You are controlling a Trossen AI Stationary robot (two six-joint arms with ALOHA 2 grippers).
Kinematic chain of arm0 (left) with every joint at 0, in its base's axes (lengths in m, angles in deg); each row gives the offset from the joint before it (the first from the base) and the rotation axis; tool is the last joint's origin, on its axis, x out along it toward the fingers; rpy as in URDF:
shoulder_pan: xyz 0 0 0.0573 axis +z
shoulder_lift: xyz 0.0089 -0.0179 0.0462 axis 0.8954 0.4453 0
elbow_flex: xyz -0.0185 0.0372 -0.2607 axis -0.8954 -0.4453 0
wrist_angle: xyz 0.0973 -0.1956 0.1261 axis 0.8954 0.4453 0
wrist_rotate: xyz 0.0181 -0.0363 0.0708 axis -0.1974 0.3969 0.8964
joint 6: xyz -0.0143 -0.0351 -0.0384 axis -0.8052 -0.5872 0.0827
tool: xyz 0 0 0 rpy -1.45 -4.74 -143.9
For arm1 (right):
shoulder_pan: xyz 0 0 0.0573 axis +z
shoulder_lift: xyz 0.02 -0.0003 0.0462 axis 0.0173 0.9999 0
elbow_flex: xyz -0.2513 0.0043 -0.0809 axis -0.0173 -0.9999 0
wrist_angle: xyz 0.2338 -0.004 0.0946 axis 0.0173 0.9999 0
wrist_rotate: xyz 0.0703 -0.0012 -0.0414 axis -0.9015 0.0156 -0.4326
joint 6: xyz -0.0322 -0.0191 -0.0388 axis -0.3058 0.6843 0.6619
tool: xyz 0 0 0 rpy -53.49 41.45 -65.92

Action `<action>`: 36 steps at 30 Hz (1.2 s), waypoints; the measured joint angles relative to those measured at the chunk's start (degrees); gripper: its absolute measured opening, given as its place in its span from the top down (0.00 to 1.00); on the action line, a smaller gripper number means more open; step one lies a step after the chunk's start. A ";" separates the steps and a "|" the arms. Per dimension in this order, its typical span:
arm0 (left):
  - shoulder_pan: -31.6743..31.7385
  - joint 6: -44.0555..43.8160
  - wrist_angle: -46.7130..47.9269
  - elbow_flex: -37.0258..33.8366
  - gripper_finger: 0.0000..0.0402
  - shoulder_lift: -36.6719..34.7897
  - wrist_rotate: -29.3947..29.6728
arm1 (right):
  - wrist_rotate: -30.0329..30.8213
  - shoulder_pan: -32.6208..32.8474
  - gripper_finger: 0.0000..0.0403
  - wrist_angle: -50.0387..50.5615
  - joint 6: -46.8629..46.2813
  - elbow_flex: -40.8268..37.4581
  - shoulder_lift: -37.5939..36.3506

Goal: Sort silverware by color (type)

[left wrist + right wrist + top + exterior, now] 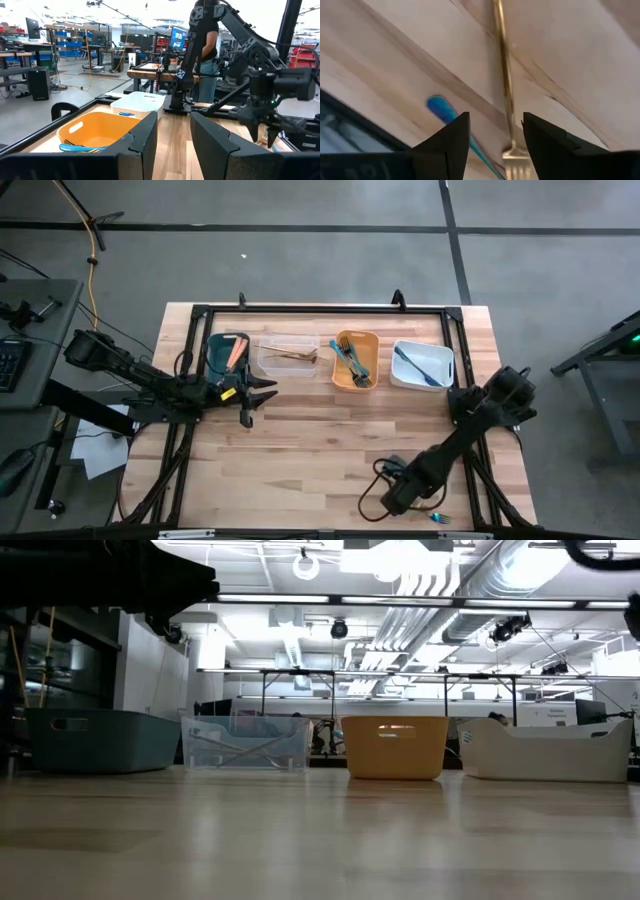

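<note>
Fingers of the right tool (495, 145) stood apart with nothing gripped, poised low over a gold fork (507, 100) and a teal-blue utensil (440, 107) lying on the surface (320, 450) at its near right edge. The left tool (250, 395) hovered with its fingers partly apart and empty, beside the dark teal bin (215, 355). Other silverware (352, 362) lay sorted in the clear bin (285, 365), orange bin (340, 380) and white bin (440, 355) along the far side

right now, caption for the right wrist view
Right gripper with open jaws hovering over a gold fork and a blue-handled utensil on the wooden table.
</note>
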 joint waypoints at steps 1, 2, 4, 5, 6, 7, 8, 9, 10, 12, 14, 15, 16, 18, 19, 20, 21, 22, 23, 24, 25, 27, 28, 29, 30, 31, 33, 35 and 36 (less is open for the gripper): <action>0.00 0.00 0.00 0.00 0.72 0.00 0.00 | -0.71 -0.09 0.56 -0.02 -0.02 0.00 0.60; 0.00 0.00 0.00 0.00 0.72 -0.01 0.00 | -1.42 -0.11 0.56 -0.04 0.02 0.00 1.11; 0.00 0.00 0.02 0.00 0.72 -0.01 0.00 | -2.34 -0.11 0.56 -0.08 -0.01 0.00 1.93; 0.00 0.00 0.02 0.00 0.72 -0.01 0.00 | -2.63 -0.11 0.56 -0.12 -0.01 0.00 2.21; 0.00 0.00 0.04 0.00 0.72 -0.01 0.00 | -2.73 -0.11 0.56 -0.12 0.00 0.00 2.44; 0.00 0.00 0.02 0.00 0.72 0.00 0.00 | -2.79 -0.11 0.56 -0.16 0.00 0.00 2.64; 0.00 0.00 0.04 0.00 0.72 0.00 0.00 | -2.81 -0.11 0.56 -0.18 0.00 -0.01 2.79; 0.00 0.00 0.04 0.00 0.72 0.00 0.00 | -2.82 -0.11 0.56 -0.10 0.00 -0.02 2.88; 0.00 0.00 0.03 0.00 0.72 0.01 0.00 | -2.90 -0.11 0.56 -0.07 0.00 -0.02 3.04; 0.00 0.00 0.04 0.00 0.72 0.01 0.00 | -3.03 -0.15 0.57 0.35 -0.02 0.06 3.35; 0.00 0.00 0.06 0.00 0.72 -0.01 0.00 | -3.25 -0.20 0.60 1.14 -0.04 0.17 3.69; -0.02 0.00 0.09 0.00 0.72 0.00 -0.01 | -3.27 -0.19 0.62 1.57 -0.04 0.23 3.92; -0.02 0.00 0.07 0.00 0.72 -0.01 -0.02 | -3.36 -0.26 0.65 2.01 -0.03 0.24 4.11; 0.00 0.00 0.13 0.00 0.72 -0.01 -0.02 | -3.60 -0.44 0.71 2.87 0.00 0.26 4.26; 0.00 0.00 0.13 0.00 0.72 -0.01 -0.02 | -3.66 -0.56 0.75 3.14 0.03 0.26 4.28; 0.00 0.00 0.15 0.00 0.72 0.00 -0.02 | -3.69 -0.69 0.79 3.24 0.08 0.26 4.30; -0.02 0.00 0.17 0.00 0.72 -0.01 -0.02 | -3.69 -0.88 0.82 3.34 0.37 0.26 4.34; -0.01 0.00 0.17 0.00 0.72 -0.01 -0.02 | -3.67 -0.93 0.86 3.39 1.20 0.26 4.36; -0.01 0.00 0.17 0.00 0.72 0.01 -0.02 | -3.54 -1.13 0.89 3.52 2.00 0.24 4.38; -0.02 0.00 0.17 0.00 0.72 0.00 -0.02 | -3.15 -1.31 0.93 3.65 3.19 0.24 4.41; 0.00 0.00 0.17 0.00 0.72 0.01 -0.02 | -2.60 -1.42 0.96 3.89 4.68 0.22 4.39; -0.02 0.00 0.16 0.00 0.72 -0.01 -0.02 | -1.64 -1.85 0.98 4.49 8.70 0.16 4.41; -0.02 0.00 0.17 0.00 0.72 -0.01 -0.02 | -1.13 -2.03 0.97 4.91 10.38 0.15 4.43; 0.00 0.00 0.17 0.00 0.72 0.00 -0.02 | -0.67 -2.28 0.96 5.39 11.41 0.15 4.43; -0.02 0.00 0.17 0.00 0.72 -0.01 -0.02 | -0.29 -2.52 0.96 6.00 11.99 0.15 4.43; -0.02 0.00 0.16 0.00 0.72 0.00 -0.01 | 0.19 -2.75 0.95 6.90 12.46 0.15 4.43; -0.01 0.00 0.17 0.00 0.72 0.00 -0.02 | 0.83 -3.34 0.96 8.92 14.41 0.15 4.43; 0.00 0.00 0.15 0.00 0.72 0.00 0.00 | 1.32 -3.94 0.98 9.95 17.84 0.14 4.34; -0.02 0.00 0.16 0.00 0.72 0.00 -0.01 | 1.47 -4.27 0.98 10.19 19.59 0.12 4.03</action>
